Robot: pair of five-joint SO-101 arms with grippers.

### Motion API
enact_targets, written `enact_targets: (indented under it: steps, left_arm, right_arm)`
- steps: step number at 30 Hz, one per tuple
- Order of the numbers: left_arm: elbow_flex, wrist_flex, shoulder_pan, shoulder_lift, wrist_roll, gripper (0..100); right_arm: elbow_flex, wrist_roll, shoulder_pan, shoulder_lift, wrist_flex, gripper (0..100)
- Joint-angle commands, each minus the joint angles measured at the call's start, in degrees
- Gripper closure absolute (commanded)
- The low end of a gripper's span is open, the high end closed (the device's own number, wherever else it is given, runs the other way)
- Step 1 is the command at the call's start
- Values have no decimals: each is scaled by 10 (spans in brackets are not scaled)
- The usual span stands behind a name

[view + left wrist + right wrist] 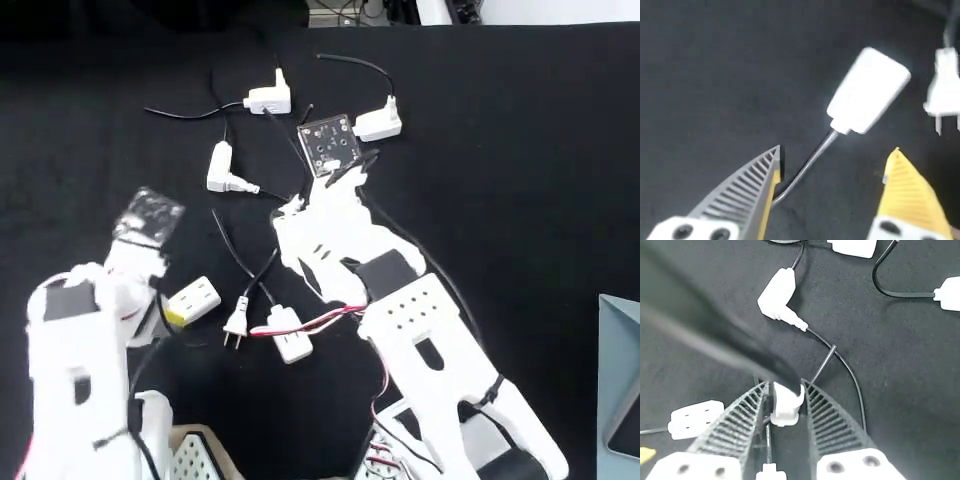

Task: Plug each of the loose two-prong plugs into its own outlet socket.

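My right gripper (pixel 785 388) is shut on a small white plug (pixel 786 405), and in the high view it sits mid-table (pixel 297 216). Ahead of it lies a white angled plug (pixel 778 294) (pixel 222 167) on a thin black cable. My left gripper (pixel 832 172) is open just above the black cloth, near the table's front left (pixel 170 312). Just beyond its fingers lies a white outlet socket (pixel 868 93) (pixel 193 298), whose cable runs back between them. A loose two-prong plug (pixel 945 92) (pixel 235 326) lies beside that socket.
Two more white plugs (pixel 268 98) (pixel 379 123) with black cables lie at the back. Another white socket block (pixel 291 341) lies near the front centre, with red and white wires over it. A grey bin (pixel 622 380) stands at the right edge.
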Motion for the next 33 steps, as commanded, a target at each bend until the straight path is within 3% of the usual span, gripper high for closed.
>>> enact_targets:
  steps: [1,6,19,27,30,33]
  left_arm:
    - [-64,-3,56,97,-18,679]
    - [-111,-4,114,173,-16,680]
    - [-138,-150,105,382,-10,730]
    - [-185,-152,143,396,74,931]
    - [-187,-152,154,396,117,902]
    - [-183,-147,155,391,123,787]
  right_arm:
    - [-4,4,2,-17,1,986]
    - [17,4,-32,-17,-3,986]
    - [25,4,-40,-17,-3,986]
    - [26,4,-40,-17,-3,986]
    - [31,4,-40,-17,-4,986]
    - [31,4,-40,-17,-4,986]
